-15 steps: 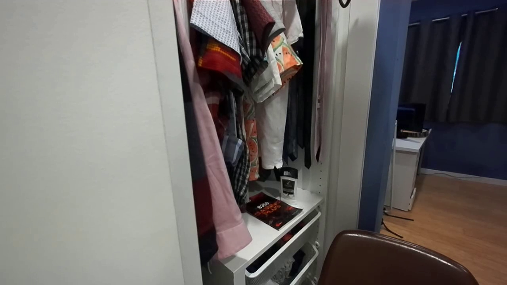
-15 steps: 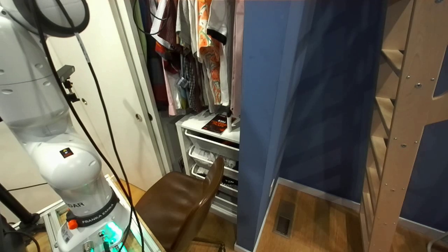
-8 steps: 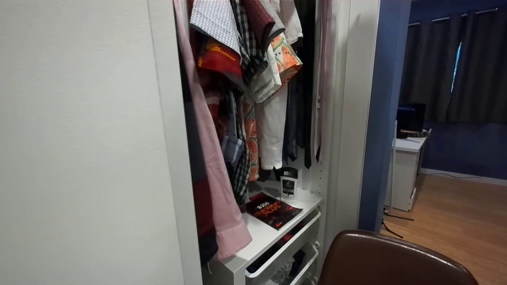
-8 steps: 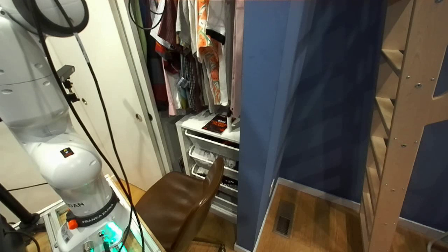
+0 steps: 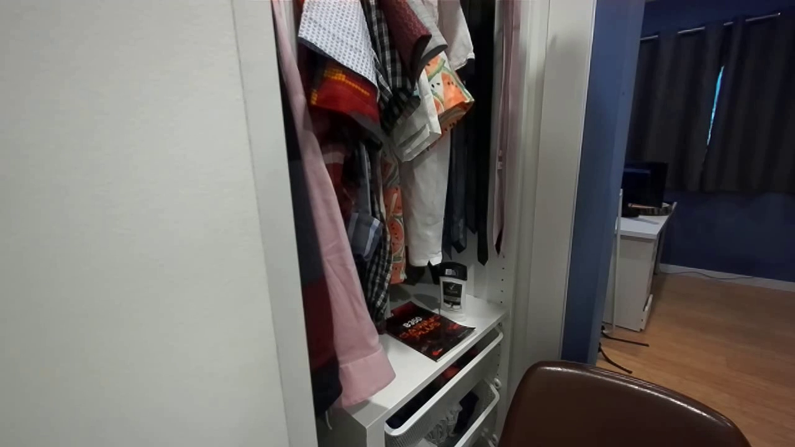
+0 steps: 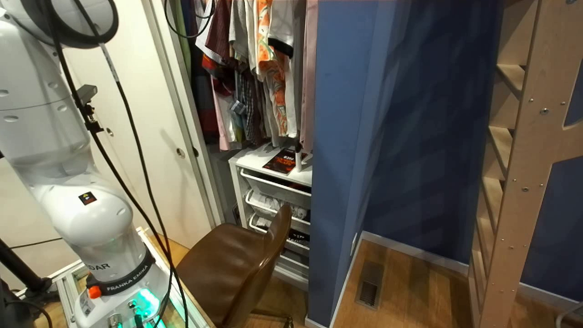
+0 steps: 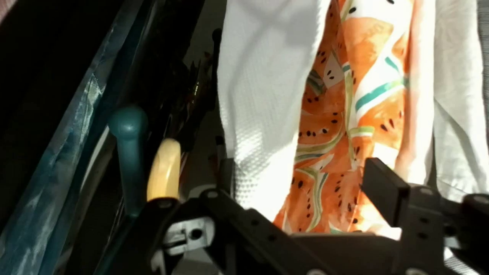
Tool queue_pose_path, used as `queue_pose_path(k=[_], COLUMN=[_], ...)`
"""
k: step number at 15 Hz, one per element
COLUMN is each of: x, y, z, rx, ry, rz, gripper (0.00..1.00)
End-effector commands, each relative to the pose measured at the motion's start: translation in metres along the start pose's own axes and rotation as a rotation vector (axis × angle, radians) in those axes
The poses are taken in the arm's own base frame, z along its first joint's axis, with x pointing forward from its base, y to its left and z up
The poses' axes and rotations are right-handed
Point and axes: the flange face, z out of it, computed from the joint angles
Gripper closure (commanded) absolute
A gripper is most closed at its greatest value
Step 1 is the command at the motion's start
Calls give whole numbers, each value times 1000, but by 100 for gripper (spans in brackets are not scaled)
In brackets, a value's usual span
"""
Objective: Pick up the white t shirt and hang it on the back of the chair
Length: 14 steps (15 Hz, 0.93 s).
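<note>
Nearest, in an exterior view, stands the arm (image 6: 50, 136), reaching up out of the frame. The step in hand looks to be the grasp of the shirt (image 6: 282, 23); the hanging is all to come.

Just past the arm's base is the chair (image 6: 227, 257), before the front edge of the worktop (image 6: 248, 157). The shirt is not on its back yet.

On the worktop a booklet (image 5: 428, 331) lies close to the front edge, and a bottle (image 5: 453, 288) stands upright toward the right-hand end.

Farther in, the shirt hangs among clothes (image 6: 239, 32), above the worktop and seemingly toward that same end, its sleeve finished with a dark band. The tool (image 7: 303, 173) is out of sight in both exterior views; the wrist view shows its jaws spread wide, with nothing pinched. White cloth (image 7: 263, 95), which I take for the shirt, shows between them, just beside the jaw on that view's left; whether they touch I cannot tell. The melon shirt (image 7: 344, 126) fills much of the remaining gap.

So the next move, I judge, calls for a small sideways shift to get the white cloth alone between the jaws, then a firm pinch; otherwise the melon shirt would likely come too. After that, carry the shirt out over the front edge, clear of the bottle, to the chair.
</note>
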Motion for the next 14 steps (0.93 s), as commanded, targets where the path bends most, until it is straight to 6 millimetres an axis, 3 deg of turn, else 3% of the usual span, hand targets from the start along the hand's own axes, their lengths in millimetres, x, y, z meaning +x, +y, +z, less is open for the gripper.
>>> queue_pose_path(k=[1,5,7,8,14], x=[13,20,23,24,27], y=[1,8,12,14,29], z=[7,20,27,30,35], rx=[-5,-14,-20,-23,-30], ry=[43,94,116,123,172], rz=[-27,-42,-39,-42,-40], gripper=[4,2,6,26,68])
